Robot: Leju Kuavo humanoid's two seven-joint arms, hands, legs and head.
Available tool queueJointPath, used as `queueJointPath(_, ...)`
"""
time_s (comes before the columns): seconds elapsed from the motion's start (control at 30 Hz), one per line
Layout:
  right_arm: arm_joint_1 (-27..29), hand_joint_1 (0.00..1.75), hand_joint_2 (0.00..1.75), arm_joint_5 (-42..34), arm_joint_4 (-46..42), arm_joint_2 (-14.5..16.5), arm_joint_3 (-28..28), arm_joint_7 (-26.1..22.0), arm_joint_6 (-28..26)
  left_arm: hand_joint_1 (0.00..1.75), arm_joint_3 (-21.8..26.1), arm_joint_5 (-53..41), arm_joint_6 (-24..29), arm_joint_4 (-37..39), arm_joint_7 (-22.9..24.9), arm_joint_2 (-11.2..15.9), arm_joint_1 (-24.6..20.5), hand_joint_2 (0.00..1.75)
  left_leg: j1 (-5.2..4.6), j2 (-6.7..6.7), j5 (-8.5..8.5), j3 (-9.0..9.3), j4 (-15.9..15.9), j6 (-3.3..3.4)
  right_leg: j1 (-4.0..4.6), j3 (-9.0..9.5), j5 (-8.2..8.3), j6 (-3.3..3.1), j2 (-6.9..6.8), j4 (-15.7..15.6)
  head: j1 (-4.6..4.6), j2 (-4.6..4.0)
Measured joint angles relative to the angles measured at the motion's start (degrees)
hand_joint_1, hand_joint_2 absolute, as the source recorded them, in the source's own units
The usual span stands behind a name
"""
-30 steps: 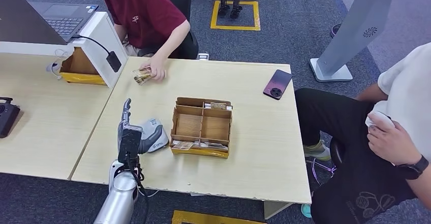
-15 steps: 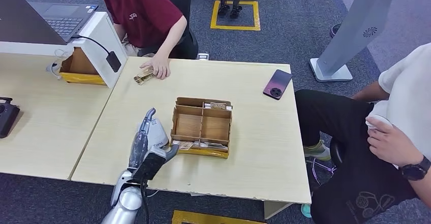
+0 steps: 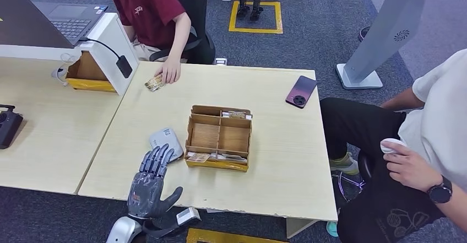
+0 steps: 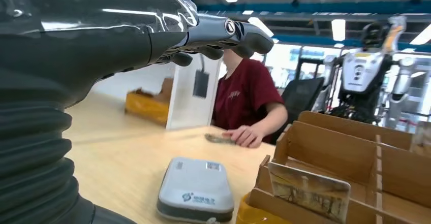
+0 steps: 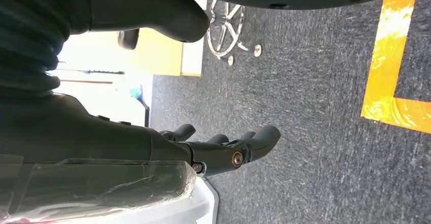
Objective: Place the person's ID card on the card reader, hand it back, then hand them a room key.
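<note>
Since a second ago the left robot hand (image 3: 150,185) has dropped back off the counter (image 3: 286,160) to its near edge, fingers apart, holding nothing. Just beyond lies the card reader (image 3: 166,142), bare. Far left, the ID card (image 3: 154,84) rests under the person's hand (image 3: 168,75). Right of the reader stands the cardboard tray (image 3: 218,137). The right robot hand (image 5: 223,148) hangs loosely open. Reaching far risks brushing the tray.

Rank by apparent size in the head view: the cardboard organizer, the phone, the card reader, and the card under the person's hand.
1. Cardboard organizer, clearly largest.
2. Phone and card reader look about alike; I won't rank them.
3. Card, smallest, partly covered by the person's hand.
</note>
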Motion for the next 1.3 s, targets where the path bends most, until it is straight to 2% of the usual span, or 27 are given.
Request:
queueJointPath(0.2,-0.1,0.0,1.75,0.5,0.0,-0.2,-0.2,-0.3,0.4,0.0,0.3,-5.2,0.0,-0.9,1.4,0.7,0.2,1.75,-0.04,0.0,0.0,0.0,0.0,0.01,-0.01,0.01,0.0,0.0,0.0,0.0,0.01,0.0)
queueJointPath(0.37,-0.3,0.0,1.75,-0.7,0.0,-0.2,-1.0,-1.8,0.8,0.0,0.5,-10.0,0.1,-2.2,7.7,1.9,0.4,1.75,-0.04,-0.01,-0.01,0.0,0.0,0.01,-0.01,-0.01,0.0,0.0,0.0,0.0,-0.01,0.0)
queueJointPath(0.43,-0.3,0.0,1.75,-0.5,0.0,-0.2,-1.5,-2.3,1.0,0.0,0.6,-10.3,0.2,-2.2,8.8,2.1,0.4,1.75,-0.04,-0.01,-0.01,0.0,0.0,0.01,-0.01,-0.01,0.0,0.0,0.0,0.0,-0.01,0.0)
queueJointPath(0.6,-0.4,0.0,1.75,0.9,0.0,-0.2,-1.6,-3.0,1.6,0.0,1.3,-9.4,0.2,-1.8,6.5,1.8,0.0,1.75,-0.04,-0.01,-0.01,0.01,0.0,0.01,-0.01,-0.01,0.0,0.0,0.0,0.0,0.0,0.0)
queueJointPath(0.77,-0.8,0.0,1.75,0.2,-0.1,-0.3,-2.1,-3.5,2.3,0.0,1.7,-7.1,0.2,0.7,-2.0,-2.0,-2.2,1.75,-0.05,-0.07,0.01,0.0,0.0,0.02,-0.02,0.03,0.01,0.01,-0.04,0.0,0.01,0.0)
queueJointPath(0.93,-1.4,0.0,1.75,-0.8,-0.2,-0.8,-3.1,-4.3,3.3,0.0,1.6,-6.5,0.2,6.2,-3.9,-6.4,-6.9,1.75,-0.09,-0.06,0.01,0.02,0.0,0.03,-0.06,0.03,0.05,0.06,-0.04,0.0,0.0,0.0)
queueJointPath(1.13,-2.2,0.0,1.75,-2.0,-0.3,-1.7,-4.4,-5.1,4.7,0.0,1.4,-3.1,0.2,12.3,-7.5,-9.3,-11.0,1.75,-0.1,-0.05,0.01,0.05,0.1,0.03,-0.07,0.03,0.06,0.07,-0.03,0.0,0.0,0.0)
queueJointPath(1.3,-2.5,0.0,1.75,-1.6,-0.3,-2.4,-5.1,-5.1,4.9,0.0,1.1,-1.3,0.2,16.5,-9.9,-11.8,-12.4,1.75,-0.09,-0.06,0.0,0.02,0.1,0.03,-0.06,0.0,0.05,0.07,-0.02,0.0,-0.01,0.0)
